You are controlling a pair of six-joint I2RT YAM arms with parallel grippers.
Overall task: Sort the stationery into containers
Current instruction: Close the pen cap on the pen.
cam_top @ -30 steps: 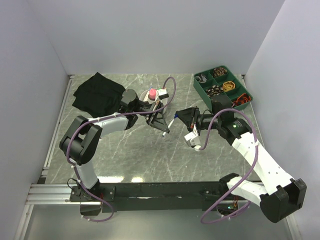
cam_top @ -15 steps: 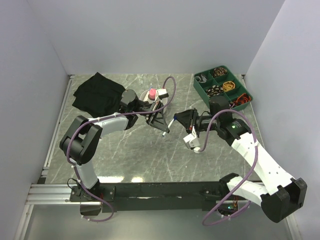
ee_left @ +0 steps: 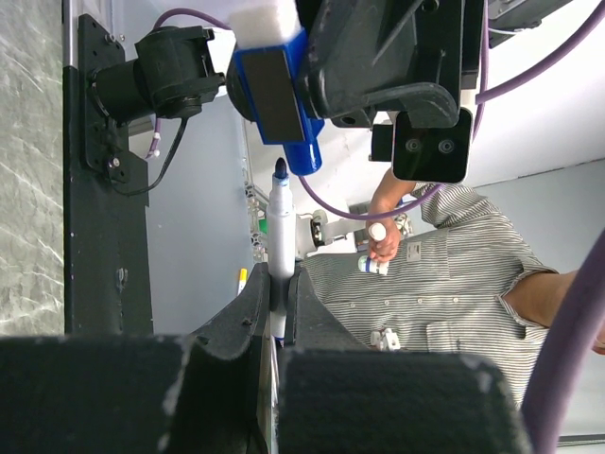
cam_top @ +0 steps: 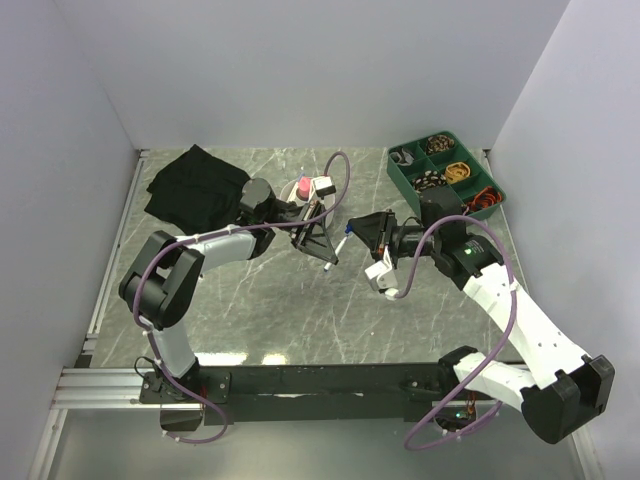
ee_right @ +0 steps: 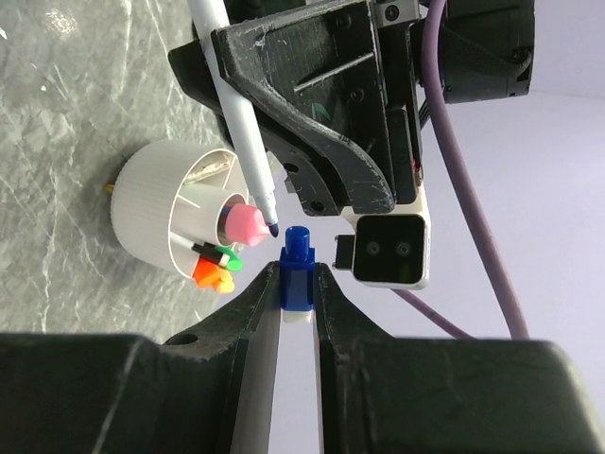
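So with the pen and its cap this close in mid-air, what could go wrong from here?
1. The pen tip sits left of the cap and at a tilt, so pushing together now could jam it or smear ink on the cap.
2. The left gripper pinches the thin pen at one spot only; a sideways shove from the right gripper might pivot or drop it.

No readable text, labels, brands or numbers anywhere (all views checked).

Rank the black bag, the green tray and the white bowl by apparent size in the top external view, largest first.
1. Green tray and black bag: about alike, too close to rank.
2. White bowl: plainly smallest.
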